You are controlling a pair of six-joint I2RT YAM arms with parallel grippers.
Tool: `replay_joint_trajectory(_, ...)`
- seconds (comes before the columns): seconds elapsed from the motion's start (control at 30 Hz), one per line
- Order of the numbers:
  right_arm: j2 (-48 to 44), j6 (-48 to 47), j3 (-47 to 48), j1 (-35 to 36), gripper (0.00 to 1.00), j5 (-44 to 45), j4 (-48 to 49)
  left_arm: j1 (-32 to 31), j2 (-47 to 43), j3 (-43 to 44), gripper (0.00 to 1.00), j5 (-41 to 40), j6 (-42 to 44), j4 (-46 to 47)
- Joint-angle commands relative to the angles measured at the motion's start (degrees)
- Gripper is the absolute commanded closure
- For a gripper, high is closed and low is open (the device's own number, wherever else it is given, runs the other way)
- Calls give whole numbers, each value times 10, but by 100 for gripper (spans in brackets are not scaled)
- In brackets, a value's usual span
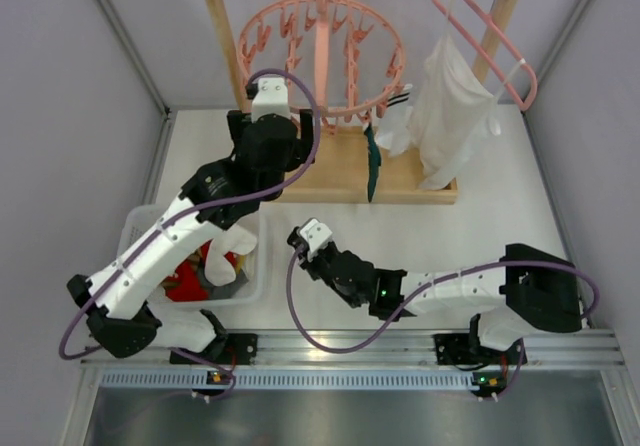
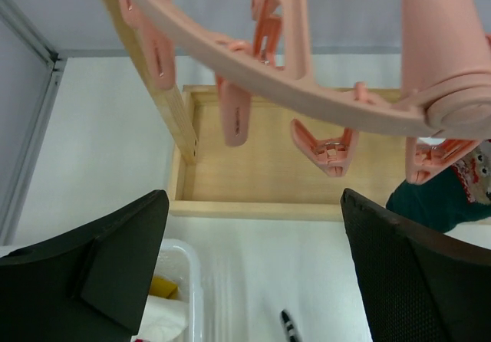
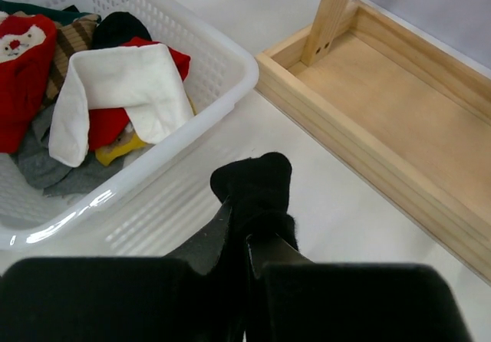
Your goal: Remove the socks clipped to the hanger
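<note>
The round pink hanger (image 1: 320, 51) hangs from the wooden rack; most of its clips (image 2: 234, 120) are bare. A dark teal sock (image 1: 372, 166) and a white sock with black stripes (image 1: 396, 116) hang clipped at its right side. The teal sock (image 2: 433, 204) shows at the right of the left wrist view. My left gripper (image 1: 268, 98) is open and empty just under the ring's left side (image 2: 253, 269). My right gripper (image 1: 299, 238) is shut on a black sock (image 3: 255, 182) and holds it low over the table, beside the white basket (image 3: 230, 77).
The basket (image 1: 252, 291) at the left holds several socks: red, white (image 3: 115, 89), yellow and grey. The rack's wooden base tray (image 3: 383, 120) lies behind. A large white garment (image 1: 450, 116) hangs on a plain pink triangular hanger (image 1: 495, 51) at the right.
</note>
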Motion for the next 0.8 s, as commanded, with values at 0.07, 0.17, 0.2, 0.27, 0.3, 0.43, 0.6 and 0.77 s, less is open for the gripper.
replay_joint_trajectory(0.07, -47, 3, 2, -14, 100, -90, 23, 2, -118, -66, 2, 7, -39, 13)
replay_joint_trajectory(0.17, -47, -14, 26, -23, 100, -149, 3, 2, -197, -119, 2, 7, -61, 13)
replay_joint_trajectory(0.2, -44, -22, 36, -27, 100, -169, -4, 2, -217, -132, 2, 4, -70, 12)
replay_joint_trajectory(0.27, -31, -28, 66, -31, 100, -234, -20, 2, -281, -169, 2, -8, -77, 11)
replay_joint_trajectory(0.3, -25, -33, 78, -35, 100, -253, -25, 2, -307, -192, 2, -13, -83, 11)
replay_joint_trajectory(0.43, 35, -56, 172, -37, 100, -317, -54, 2, -397, -232, 2, -33, -79, 11)
replay_joint_trajectory(0.6, 113, -82, 306, -43, 100, -405, -77, 2, -471, -245, 2, -61, -62, 9)
replay_joint_trajectory(0.77, 230, -76, 444, -56, 100, -500, -98, 2, -497, -237, 2, -84, -44, 10)
